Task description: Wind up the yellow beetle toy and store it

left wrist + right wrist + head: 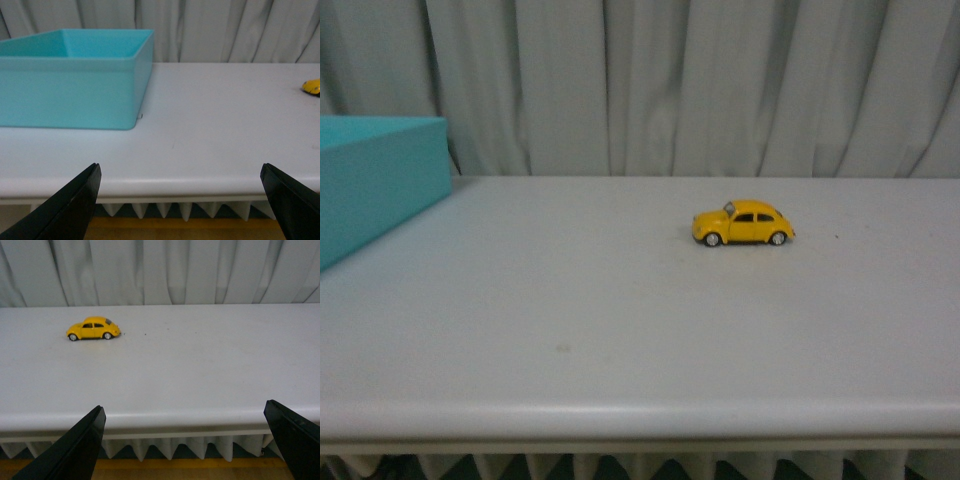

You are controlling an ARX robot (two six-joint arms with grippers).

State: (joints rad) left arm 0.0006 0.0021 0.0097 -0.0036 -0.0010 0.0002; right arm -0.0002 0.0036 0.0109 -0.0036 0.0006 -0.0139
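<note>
The yellow beetle toy (743, 224) sits with a teal box on a white table (620, 330).
Only the wrist views show the left gripper (180, 172) and right gripper (185, 414), both spread wide and empty; the left's reveals the teal box (75, 90) hollow.

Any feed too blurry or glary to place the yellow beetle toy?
Front view: soft, yet the yellow beetle toy reads clearly. Right wrist view: sharpest, whole toy, no glare. Left wrist view: toy cropped at the frame edge; teal box sharp.

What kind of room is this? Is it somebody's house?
Probably a robot test setup, not a home: a plain white table holding a small yellow toy car and a teal plastic box, backed by a pale grey curtain.
</note>
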